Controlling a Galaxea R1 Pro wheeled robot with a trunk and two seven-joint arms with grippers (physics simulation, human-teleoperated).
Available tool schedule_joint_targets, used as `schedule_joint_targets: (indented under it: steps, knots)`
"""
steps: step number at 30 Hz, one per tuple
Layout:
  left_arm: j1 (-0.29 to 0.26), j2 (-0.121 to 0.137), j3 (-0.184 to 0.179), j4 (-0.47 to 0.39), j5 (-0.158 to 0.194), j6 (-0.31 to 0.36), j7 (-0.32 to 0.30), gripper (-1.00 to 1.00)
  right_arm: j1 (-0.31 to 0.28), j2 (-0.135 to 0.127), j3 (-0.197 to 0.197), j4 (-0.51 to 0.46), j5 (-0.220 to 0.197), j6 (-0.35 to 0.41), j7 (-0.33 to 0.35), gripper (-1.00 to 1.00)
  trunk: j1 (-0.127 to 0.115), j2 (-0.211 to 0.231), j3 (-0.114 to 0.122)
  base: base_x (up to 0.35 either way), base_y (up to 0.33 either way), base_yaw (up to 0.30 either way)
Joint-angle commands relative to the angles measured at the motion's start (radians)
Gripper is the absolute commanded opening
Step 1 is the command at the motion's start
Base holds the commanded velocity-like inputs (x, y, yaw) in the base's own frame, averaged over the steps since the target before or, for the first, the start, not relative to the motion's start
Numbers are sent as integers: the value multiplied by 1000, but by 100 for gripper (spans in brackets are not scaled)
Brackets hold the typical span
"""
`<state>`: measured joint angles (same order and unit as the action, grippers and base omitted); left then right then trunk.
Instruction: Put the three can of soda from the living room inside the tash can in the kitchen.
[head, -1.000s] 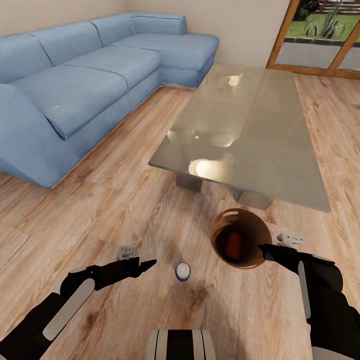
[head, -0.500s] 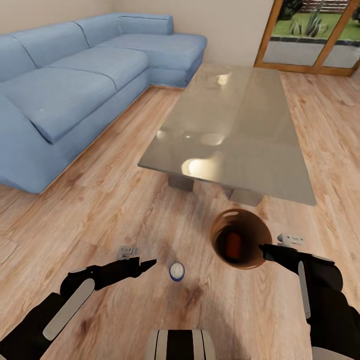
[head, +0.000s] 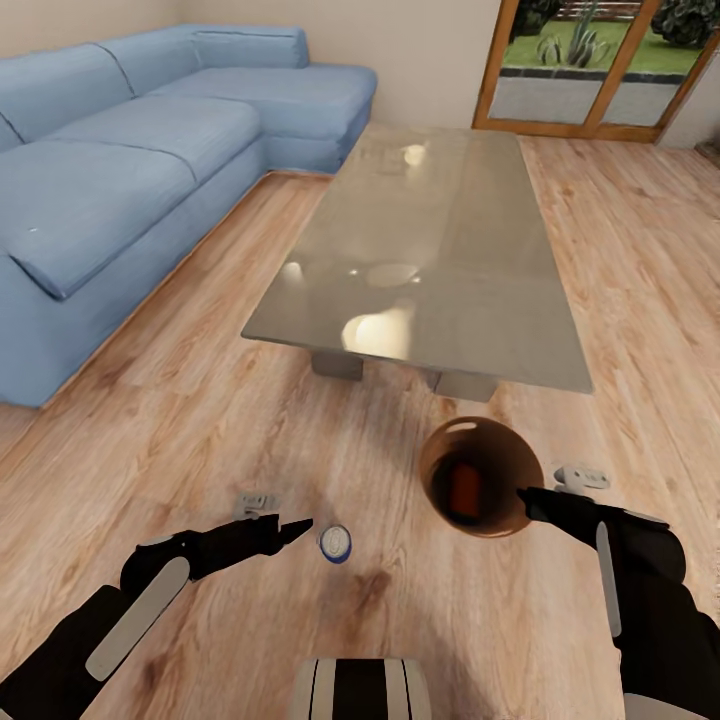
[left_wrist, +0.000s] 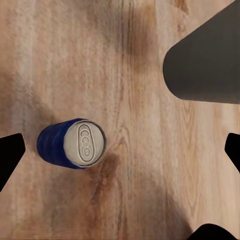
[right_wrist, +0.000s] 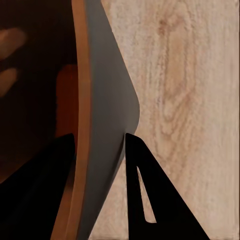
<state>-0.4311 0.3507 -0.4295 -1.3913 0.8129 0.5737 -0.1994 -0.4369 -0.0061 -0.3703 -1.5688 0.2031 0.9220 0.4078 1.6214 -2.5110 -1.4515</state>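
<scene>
While my right gripper (head: 522, 494) pinches the bin's (head: 437, 487) rim, one finger inside and one outside, an orange can (head: 464, 487) lies within it. My left gripper (head: 306, 524) hovers with fingers spread wide just beside the blue can (head: 336, 543), upright on the wood floor (head: 200, 420) near the grey table (head: 450, 250).

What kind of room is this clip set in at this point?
Most likely a living room: a blue corner sofa stands beside a long grey low table on a wood floor, with a wood-framed glass door to a garden behind.
</scene>
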Motion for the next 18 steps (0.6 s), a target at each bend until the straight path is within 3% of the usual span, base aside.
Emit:
schedule_joint_targets:
  steps: [1, 6, 18]
  knots:
    - [0, 0, 0, 0, 0, 0, 0, 100, 0, 0, 1, 0, -21, 4, 2, -100, 0, 0, -1, 0, 0, -247]
    - [0, -1, 0, -1, 0, 0, 0, 100, 0, 0, 1, 0, -21, 7, 2, -100, 0, 0, -4, 0, 0, -219]
    - [0, -1, 0, 0, 0, 0, 0, 100, 0, 0, 2, 0, -21, 9, 2, -100, 0, 0, -4, 1, 0, -17]
